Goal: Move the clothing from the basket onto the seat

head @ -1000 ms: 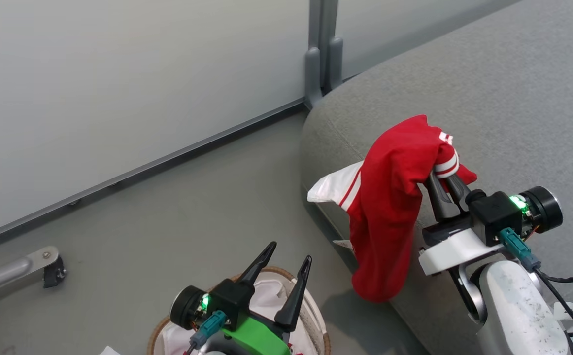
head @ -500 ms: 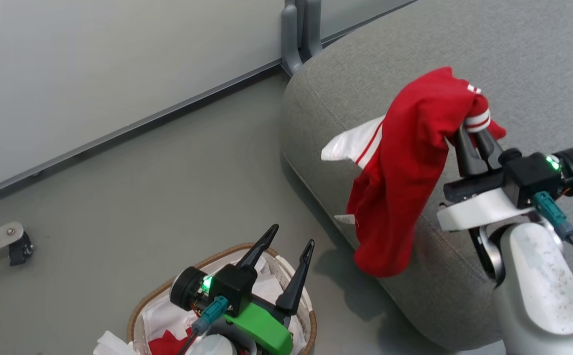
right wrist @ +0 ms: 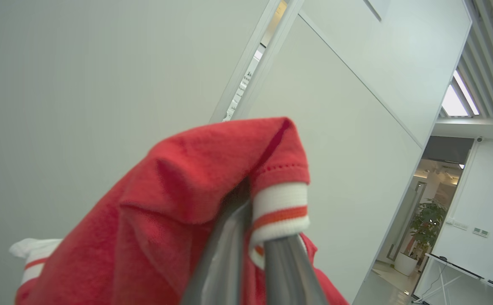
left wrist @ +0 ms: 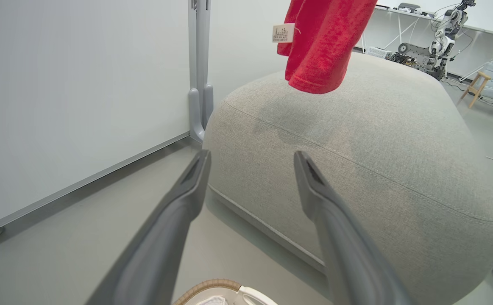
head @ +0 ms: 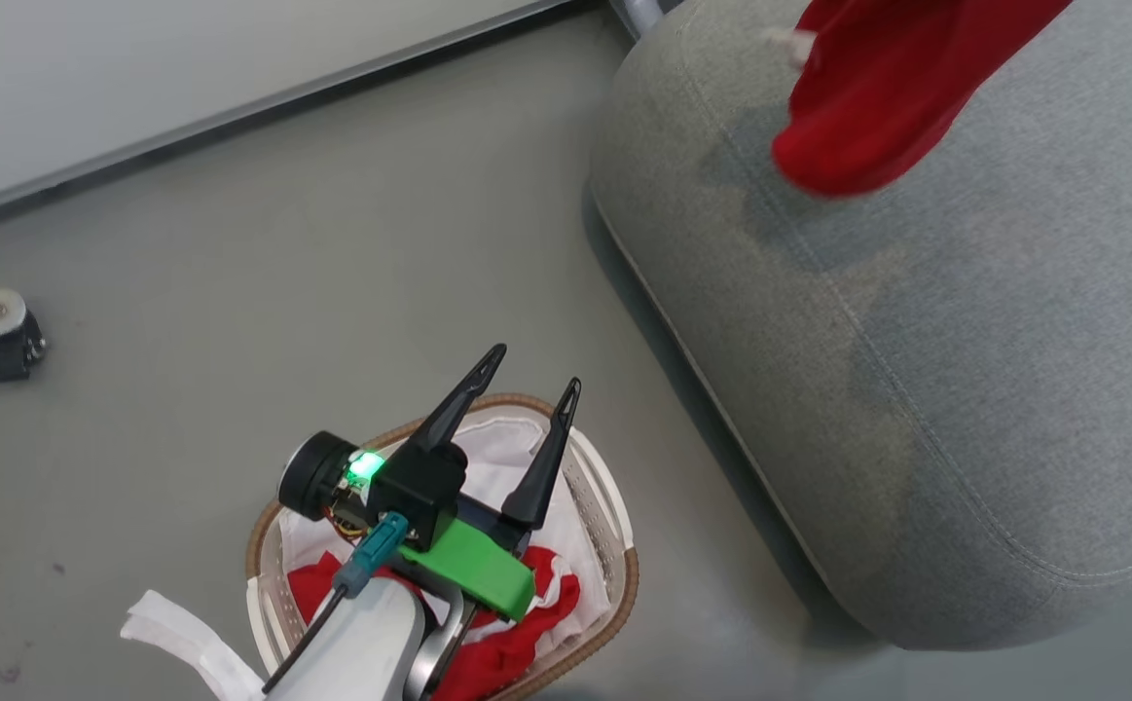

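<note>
Your right claw (right wrist: 252, 220) grips one red garment (right wrist: 178, 195) by its cuff so it hangs clear above the seat (head: 916, 341) (ready to lower); your left claw (head: 536, 368) stands wide over the basket (head: 626, 584).

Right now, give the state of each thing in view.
Held garment, hanging from the right fingers above the sofa.
Other garment, lying in the basket.
Basket, upright on the floor.
Left fingers, open above the basket.
Right fingers, shut on held garment.

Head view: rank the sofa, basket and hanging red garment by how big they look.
1. Sofa, by far.
2. Basket.
3. Hanging red garment, but the frame's top edge crops it, so that rank is unsure.
</note>
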Available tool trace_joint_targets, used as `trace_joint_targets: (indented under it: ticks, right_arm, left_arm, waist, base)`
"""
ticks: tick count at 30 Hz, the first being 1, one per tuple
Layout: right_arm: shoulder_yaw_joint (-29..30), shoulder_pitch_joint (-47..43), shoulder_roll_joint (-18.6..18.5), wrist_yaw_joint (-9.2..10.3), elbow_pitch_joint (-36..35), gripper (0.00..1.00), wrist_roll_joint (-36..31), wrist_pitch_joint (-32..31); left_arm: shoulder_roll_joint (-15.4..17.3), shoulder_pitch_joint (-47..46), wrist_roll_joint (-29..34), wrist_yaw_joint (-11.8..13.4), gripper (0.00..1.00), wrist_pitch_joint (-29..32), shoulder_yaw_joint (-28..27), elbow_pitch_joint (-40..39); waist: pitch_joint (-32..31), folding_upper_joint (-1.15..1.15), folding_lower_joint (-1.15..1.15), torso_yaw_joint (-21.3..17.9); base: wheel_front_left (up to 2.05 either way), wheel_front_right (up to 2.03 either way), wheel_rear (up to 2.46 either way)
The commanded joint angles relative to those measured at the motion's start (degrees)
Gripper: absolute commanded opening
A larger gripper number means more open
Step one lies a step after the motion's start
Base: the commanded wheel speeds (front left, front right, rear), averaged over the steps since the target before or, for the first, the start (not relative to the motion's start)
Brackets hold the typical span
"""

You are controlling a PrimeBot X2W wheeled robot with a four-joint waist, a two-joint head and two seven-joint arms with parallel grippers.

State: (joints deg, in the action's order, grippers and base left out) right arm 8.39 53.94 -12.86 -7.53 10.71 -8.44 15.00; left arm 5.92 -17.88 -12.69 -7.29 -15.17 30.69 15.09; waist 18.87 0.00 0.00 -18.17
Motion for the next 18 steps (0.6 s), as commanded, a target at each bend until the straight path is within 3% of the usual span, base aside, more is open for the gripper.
trace_joint_targets:
  ticks: [1,6,10,13,18]
  right_arm:
    - [1.17,2.83,-1.51,0.08,1.1,0.0,0.51,0.27]
    - [5.65,10.16,-7.26,0.08,3.45,0.0,-1.32,0.22]
    - [9.79,11.13,-9.87,0.08,5.74,0.0,-1.9,0.2]
    - [13.03,9.42,-9.32,0.08,7.72,0.0,-1.99,0.2]
    - [18.82,5.79,-5.27,0.08,11.59,0.0,-3.02,0.21]
  left_arm:
    - [0.35,-1.79,0.85,-0.18,1.0,0.02,-0.23,-0.39]
    - [0.34,-5.36,2.05,-0.2,1.0,0.03,0.55,-0.97]
    - [-0.2,-8.69,2.88,-0.22,1.0,0.03,1.39,-1.15]
    - [-0.36,-10.62,3.45,-0.23,1.0,0.03,2.03,-0.87]
    - [-0.32,-13.63,3.97,-0.24,1.0,0.03,1.87,-0.66]
  waist:
    - [6.47,0.0,0.0,3.29]
    - [12.46,0.0,0.0,5.8]
    - [17.18,0.0,0.0,7.6]
    - [19.78,0.0,0.0,8.3]
    - [24.03,0.0,0.0,8.4]
  base:
    - [0.0,0.0,0.0]
    - [0.0,0.0,0.0]
    - [0.0,0.0,0.0]
    - [0.0,0.0,0.0]
    - [0.0,0.0,0.0]
